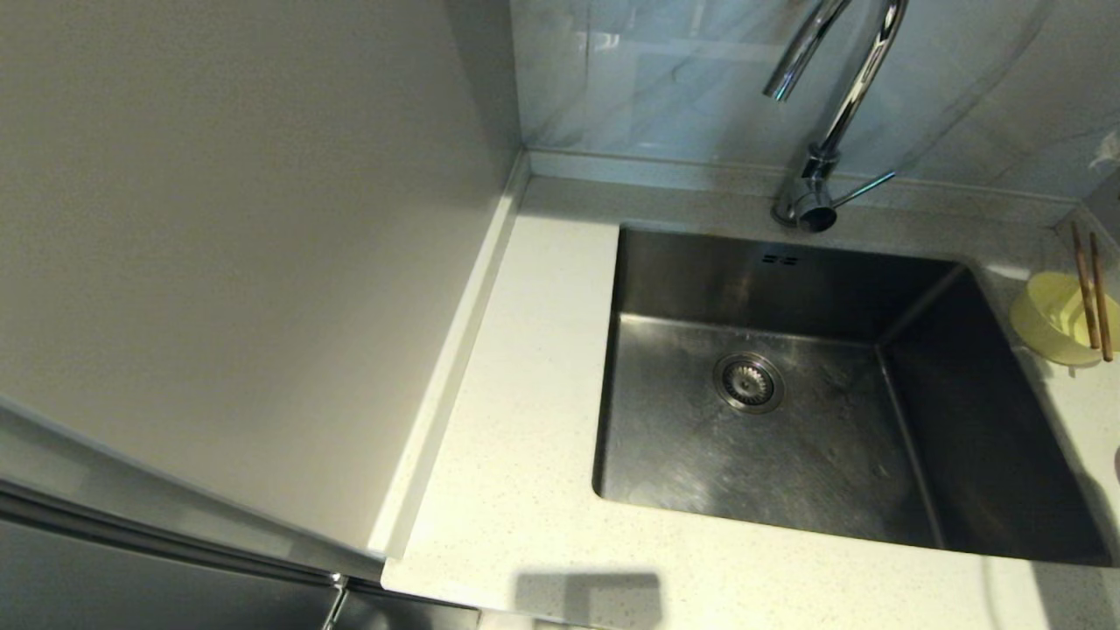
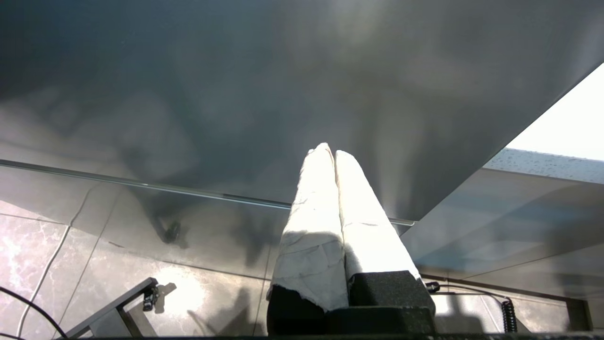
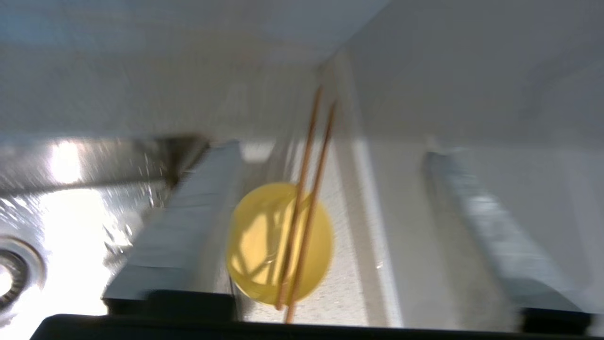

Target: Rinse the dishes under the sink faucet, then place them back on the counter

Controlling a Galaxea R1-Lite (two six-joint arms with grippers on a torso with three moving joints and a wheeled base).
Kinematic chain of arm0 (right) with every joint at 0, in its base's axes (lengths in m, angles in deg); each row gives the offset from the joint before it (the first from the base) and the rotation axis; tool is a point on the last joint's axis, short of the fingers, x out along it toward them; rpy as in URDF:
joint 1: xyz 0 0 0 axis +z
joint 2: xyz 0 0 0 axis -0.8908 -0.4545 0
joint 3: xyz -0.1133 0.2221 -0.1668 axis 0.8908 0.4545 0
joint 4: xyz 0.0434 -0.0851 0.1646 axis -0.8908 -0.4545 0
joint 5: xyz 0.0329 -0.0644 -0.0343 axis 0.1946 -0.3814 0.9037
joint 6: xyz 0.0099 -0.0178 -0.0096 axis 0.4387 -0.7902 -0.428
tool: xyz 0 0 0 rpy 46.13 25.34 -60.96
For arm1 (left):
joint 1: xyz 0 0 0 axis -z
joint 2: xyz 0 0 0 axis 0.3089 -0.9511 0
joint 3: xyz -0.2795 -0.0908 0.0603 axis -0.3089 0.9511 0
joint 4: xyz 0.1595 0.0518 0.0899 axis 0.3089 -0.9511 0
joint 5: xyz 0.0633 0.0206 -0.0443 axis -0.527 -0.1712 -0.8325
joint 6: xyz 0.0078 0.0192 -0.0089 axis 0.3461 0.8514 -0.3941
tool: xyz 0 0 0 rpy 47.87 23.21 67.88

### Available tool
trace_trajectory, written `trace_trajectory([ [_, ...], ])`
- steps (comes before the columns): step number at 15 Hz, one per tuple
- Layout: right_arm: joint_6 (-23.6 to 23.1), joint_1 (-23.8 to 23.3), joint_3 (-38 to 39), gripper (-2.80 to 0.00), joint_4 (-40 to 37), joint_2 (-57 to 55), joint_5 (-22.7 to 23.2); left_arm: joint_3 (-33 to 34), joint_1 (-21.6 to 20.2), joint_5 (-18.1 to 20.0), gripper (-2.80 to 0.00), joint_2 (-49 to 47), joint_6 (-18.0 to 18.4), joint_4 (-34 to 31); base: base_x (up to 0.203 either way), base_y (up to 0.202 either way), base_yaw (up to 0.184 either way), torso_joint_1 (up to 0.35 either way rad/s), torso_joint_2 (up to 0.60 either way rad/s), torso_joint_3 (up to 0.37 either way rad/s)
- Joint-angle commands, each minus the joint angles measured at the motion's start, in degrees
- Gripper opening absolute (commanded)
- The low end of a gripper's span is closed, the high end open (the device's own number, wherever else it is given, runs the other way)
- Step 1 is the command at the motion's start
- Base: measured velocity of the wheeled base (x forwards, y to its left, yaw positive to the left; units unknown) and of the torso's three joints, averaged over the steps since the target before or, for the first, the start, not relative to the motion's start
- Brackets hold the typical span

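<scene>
Spanning the yellow bowl (image 3: 278, 243) lengthwise, the chopsticks (image 3: 306, 198) are seen between the wide-spread, empty fingers of the right end effector (image 3: 339, 222) above the bench (image 3: 349, 283).

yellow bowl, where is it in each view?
Head: yellow bowl at the right edge, on the counter right of the sink.
Left wrist: not in it.
Right wrist: low centre, between the right gripper's open fingers.
Shared landmark: chopsticks across its rim.

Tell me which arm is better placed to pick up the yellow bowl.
Probably the right: its open end effector frames the yellow bowl and chopsticks. The left end effector is shut, facing away.
</scene>
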Motion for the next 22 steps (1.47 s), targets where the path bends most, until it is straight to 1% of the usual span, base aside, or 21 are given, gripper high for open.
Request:
trace_trajectory([
  [1, -0.14, 0.03, -0.08, -2.80, -0.82, 6.16, 0.15, 0.00, -0.01, -0.04, -2.80, 0.18, -0.04, 0.01, 0.000, 0.000, 0.000, 0.000, 0.00, 0.000],
  [5, -0.17, 0.03, -0.04, -2.80, -7.46, 14.67, 2.44, 0.00, -0.01, -0.04, -2.80, 0.18, -0.04, 0.01, 0.000, 0.000, 0.000, 0.000, 0.00, 0.000],
  [6, -0.17, 0.03, 0.03, -2.80, -11.73, 16.28, 2.99, 0.00, -0.01, -0.04, -2.80, 0.18, -0.04, 0.01, 0.000, 0.000, 0.000, 0.000, 0.00, 0.000],
  [9, 0.39, -0.39, 0.63, -2.80, -29.97, 21.28, 3.22, 0.00, -0.01, -0.04, -2.80, 0.18, -0.04, 0.01, 0.000, 0.000, 0.000, 0.000, 0.00, 0.000],
  [10, 1.64, -1.11, 2.62, -2.80, -33.94, 23.31, 3.26, 0.00, -0.01, -0.04, -2.80, 0.18, -0.04, 0.01, 0.000, 0.000, 0.000, 0.000, 0.00, 0.000],
  [11, 3.09, -1.52, 5.86, -2.80, -36.12, 25.09, 3.29, 0.00, -0.01, -0.04, -2.80, 0.18, -0.04, 0.01, 0.000, 0.000, 0.000, 0.000, 0.00, 0.000],
  [13, 5.91, -1.75, 13.26, -2.80, -38.06, 29.58, 3.50, 0.00, -0.01, -0.04, -2.80, 0.18, -0.04, 0.01, 0.000, 0.000, 0.000, 0.000, 0.00, 0.000],
  [14, 7.56, -1.64, 16.91, -2.80, -38.04, 33.40, 4.40, 0.00, -0.01, -0.04, -2.80, 0.18, -0.04, 0.01, 0.000, 0.000, 0.000, 0.000, 0.00, 0.000],
  [15, 8.35, -1.32, 19.60, -2.80, -36.85, 36.50, 5.73, 0.00, -0.01, -0.04, -2.80, 0.18, -0.04, 0.01, 0.000, 0.000, 0.000, 0.000, 0.00, 0.000],
  [16, 8.84, -0.57, 23.84, -2.80, -32.93, 40.48, 7.33, 0.00, -0.01, -0.04, -2.80, 0.18, -0.04, 0.01, 0.000, 0.000, 0.000, 0.000, 0.00, 0.000],
  [18, 8.67, 1.98, 33.51, -2.80, -19.36, 48.38, 9.20, 0.00, -0.01, -0.04, -2.80, 0.18, -0.04, 0.01, 0.000, 0.000, 0.000, 0.000, 0.00, 0.000],
  [19, 7.96, 3.09, 39.82, -2.80, -11.71, 53.11, 10.42, 0.00, -0.01, -0.04, -2.80, 0.18, -0.04, 0.01, 0.000, 0.000, 0.000, 0.000, 0.00, 0.000],
  [21, 7.06, 4.21, 50.97, -2.80, 0.19, 61.19, 12.36, 0.00, -0.01, -0.04, -2.80, 0.18, -0.04, 0.01, 0.000, 0.000, 0.000, 0.000, 0.00, 0.000],
  [22, 6.76, 4.75, 56.11, -2.80, 4.69, 64.67, 12.95, 0.00, -0.01, -0.04, -2.80, 0.18, -0.04, 0.01, 0.000, 0.000, 0.000, 0.000, 0.00, 0.000],
])
